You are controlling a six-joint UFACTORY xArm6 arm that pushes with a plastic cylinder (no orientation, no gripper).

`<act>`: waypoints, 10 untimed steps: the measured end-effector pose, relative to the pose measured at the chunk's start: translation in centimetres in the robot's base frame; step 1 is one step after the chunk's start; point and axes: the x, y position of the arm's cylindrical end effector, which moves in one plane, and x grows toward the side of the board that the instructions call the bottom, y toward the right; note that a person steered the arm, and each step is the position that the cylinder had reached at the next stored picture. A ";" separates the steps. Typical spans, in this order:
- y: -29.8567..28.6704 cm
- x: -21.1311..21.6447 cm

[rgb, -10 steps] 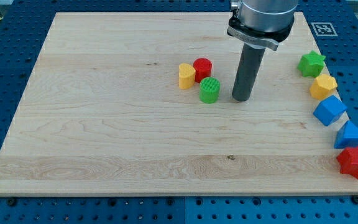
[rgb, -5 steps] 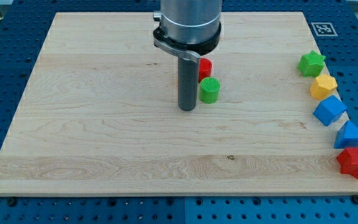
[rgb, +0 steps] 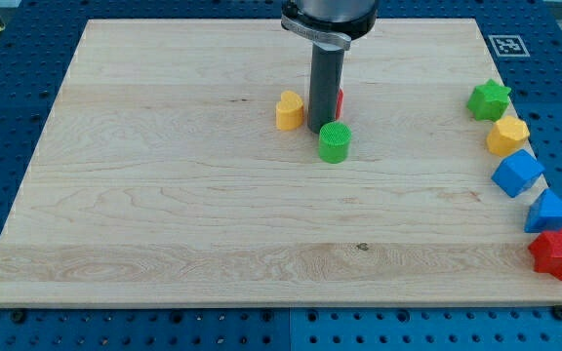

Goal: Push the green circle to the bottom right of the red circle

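The green circle (rgb: 334,142) lies near the board's middle, a little right of centre. My rod comes down from the view's top and my tip (rgb: 322,130) touches the board just above and left of the green circle, against it. The red circle (rgb: 339,100) is almost wholly hidden behind the rod; only a red sliver shows at the rod's right edge. A yellow block (rgb: 289,111) sits just left of the rod.
Along the board's (rgb: 164,195) right edge stand a green star (rgb: 490,99), a yellow block (rgb: 507,136), a blue block (rgb: 517,173), a second blue block (rgb: 550,212) and a red star (rgb: 558,253).
My rod swung from right of the blocks to their left, then up between the yellow block and the green circle. The green circle shifted slightly down and right; the yellow block shifted slightly left.
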 end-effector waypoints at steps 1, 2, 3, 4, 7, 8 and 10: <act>-2.4 2.8; -2.2 4.3; 1.4 4.9; 2.3 0.7; 2.3 5.7; 2.8 6.6; 7.2 5.2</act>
